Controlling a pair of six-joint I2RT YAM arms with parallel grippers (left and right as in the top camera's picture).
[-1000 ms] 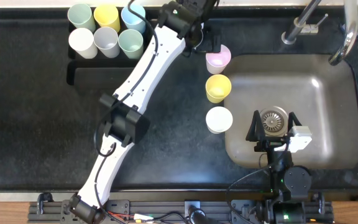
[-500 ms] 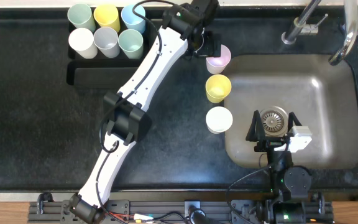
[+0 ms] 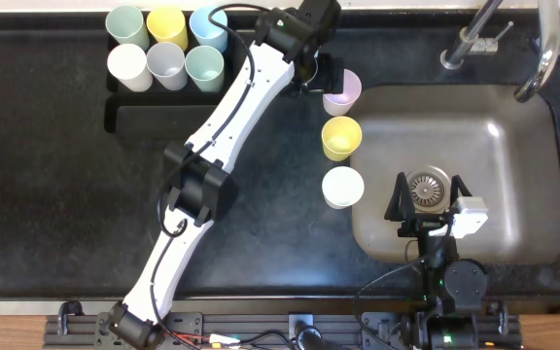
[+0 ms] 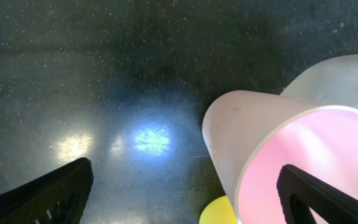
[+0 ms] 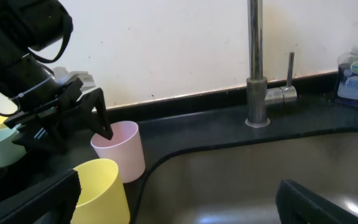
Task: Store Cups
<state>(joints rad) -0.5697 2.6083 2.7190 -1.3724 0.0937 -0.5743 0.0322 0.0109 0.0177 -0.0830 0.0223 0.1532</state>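
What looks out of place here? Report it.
Nothing is spilled, toppled or damaged. The pink cup, yellow cup and white cup stand loose in a row beside the sink, apart from the six cups on the tray.

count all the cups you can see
9. Six sit in the black tray at the back left. Three line up beside the sink: pink cup, yellow cup, white cup. The left arm could hide another.
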